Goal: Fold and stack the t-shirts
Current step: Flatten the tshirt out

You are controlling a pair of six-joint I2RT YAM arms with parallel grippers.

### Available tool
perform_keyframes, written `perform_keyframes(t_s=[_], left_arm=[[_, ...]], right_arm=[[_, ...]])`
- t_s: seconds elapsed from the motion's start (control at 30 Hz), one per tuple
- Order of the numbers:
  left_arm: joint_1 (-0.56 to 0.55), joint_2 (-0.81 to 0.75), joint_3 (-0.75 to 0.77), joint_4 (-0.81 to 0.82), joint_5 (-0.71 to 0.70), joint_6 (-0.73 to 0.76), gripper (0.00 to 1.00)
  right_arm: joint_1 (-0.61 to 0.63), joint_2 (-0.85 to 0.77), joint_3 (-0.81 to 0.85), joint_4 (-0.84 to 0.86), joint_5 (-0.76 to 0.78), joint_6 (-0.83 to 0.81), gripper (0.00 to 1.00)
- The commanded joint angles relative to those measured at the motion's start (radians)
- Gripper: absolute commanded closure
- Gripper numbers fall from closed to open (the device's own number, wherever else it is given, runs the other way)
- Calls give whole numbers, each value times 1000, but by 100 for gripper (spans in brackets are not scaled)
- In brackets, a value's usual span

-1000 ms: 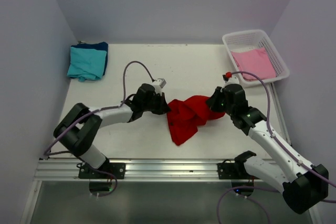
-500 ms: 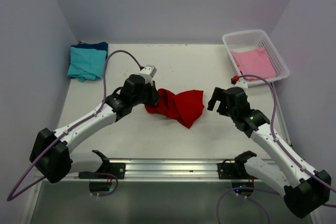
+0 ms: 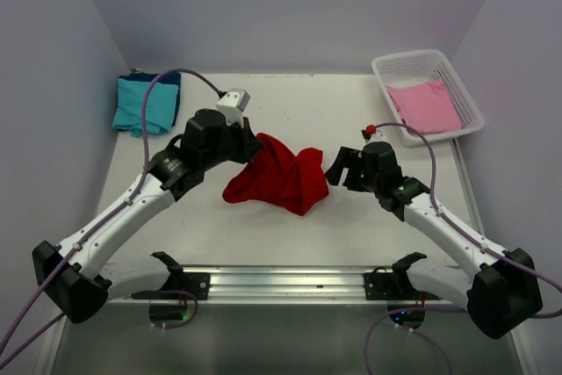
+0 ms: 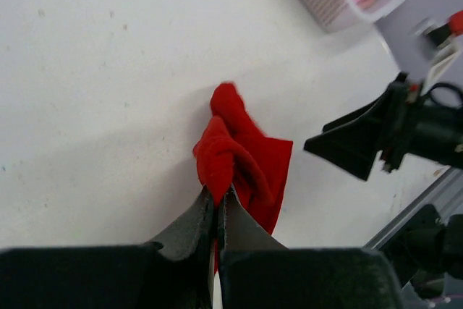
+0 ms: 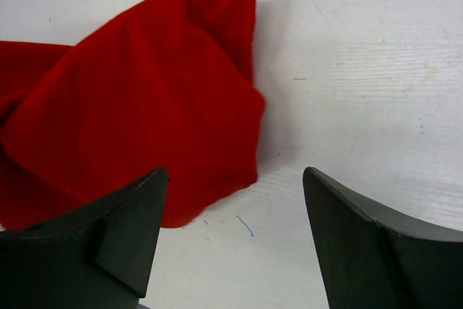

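**Item 1: red t-shirt** [image 3: 277,177]. Bright red cloth, crumpled and unfolded. It sits near the middle of the surface [image 3: 307,111], between the two arms. Its upper left corner is drawn up into a peak. The rest spreads down and to the right in loose folds that rest on the surface.

**Item 2: left tool** [image 4: 217,200]. Closed on the peak of the red t-shirt. In the left wrist view the two dark fingers meet, with a ridge of red cloth pinched between them. The arm reaches in from the near left corner.

**Item 3: right tool** [image 5: 235,173]. Jaws spread wide and gripping nothing. It is low over the surface, just beside the shirt's right edge. In the right wrist view the red cloth lies ahead of the jaws and toward the left finger. Whether that finger touches the cloth cannot be told.

**Item 4: teal t-shirt** [image 3: 140,104]. Folded, at the far left corner of the surface, lying on top of item 5.

**Item 5: dark blue t-shirt** [image 3: 171,81]. Under the teal one, showing along its far and right edges.

**Item 6: pink t-shirt** [image 3: 426,103]. Lies inside the basket [image 3: 413,61], a white plastic lattice basket at the far right corner, well apart from the red t-shirt.
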Motion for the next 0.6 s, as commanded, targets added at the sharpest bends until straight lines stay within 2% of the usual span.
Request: perform_keyframes(t_s=[0.0, 0.17, 0.37, 0.43, 0.57], left_arm=[[6, -65, 188, -37, -24, 37, 100], [6, -60, 363, -81, 14, 33, 100], [4, -16, 496, -129, 54, 30, 100], [6, 1, 517, -142, 71, 25, 100], [4, 22, 582, -170, 77, 23, 100]], right_arm=[[3, -29, 7, 86, -26, 2, 21], [4, -40, 7, 92, -28, 6, 21], [4, -31, -4, 126, -54, 20, 20], [4, -15, -16, 158, -116, 26, 19], [7, 38, -57, 352, -296, 72, 19]])
